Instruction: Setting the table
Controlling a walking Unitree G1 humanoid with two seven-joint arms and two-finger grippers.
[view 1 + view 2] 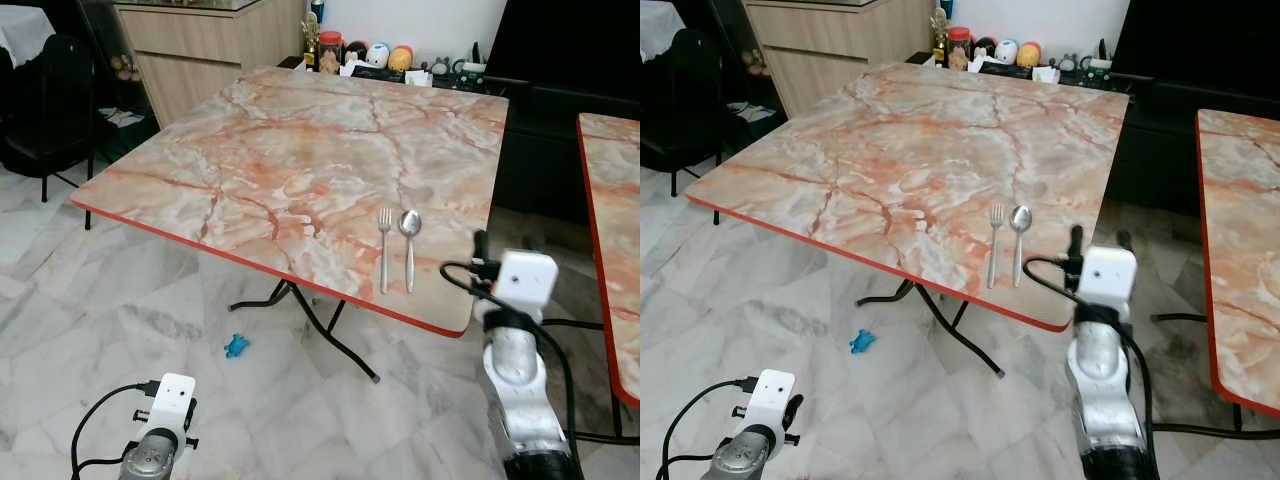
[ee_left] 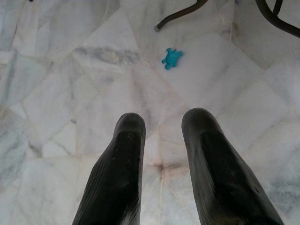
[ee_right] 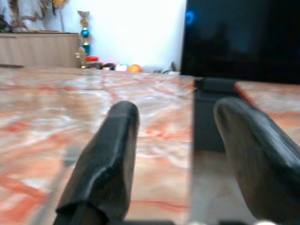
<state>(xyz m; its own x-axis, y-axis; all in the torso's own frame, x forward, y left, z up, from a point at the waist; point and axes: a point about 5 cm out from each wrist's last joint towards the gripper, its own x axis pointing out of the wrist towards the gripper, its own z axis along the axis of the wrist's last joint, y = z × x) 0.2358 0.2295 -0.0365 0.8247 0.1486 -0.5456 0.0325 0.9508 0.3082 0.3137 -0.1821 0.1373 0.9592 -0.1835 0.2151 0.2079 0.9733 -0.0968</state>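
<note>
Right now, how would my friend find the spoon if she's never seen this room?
Look at the big marbled table with the red edge. Near its front corner on the robot's right, two pieces of silver cutlery lie side by side, just left of the right claw. The spoon is the outer one with the round bowl; its neighbour, the fork, has prongs.

Fork and spoon laid side by side on the marble-patterned table.

The silver fork (image 1: 384,249) and spoon (image 1: 409,243) lie flat and parallel, just apart, fork on the left, tines and bowl pointing away, handles toward the table's (image 1: 280,150) near red-trimmed edge, close to its right corner.
</note>
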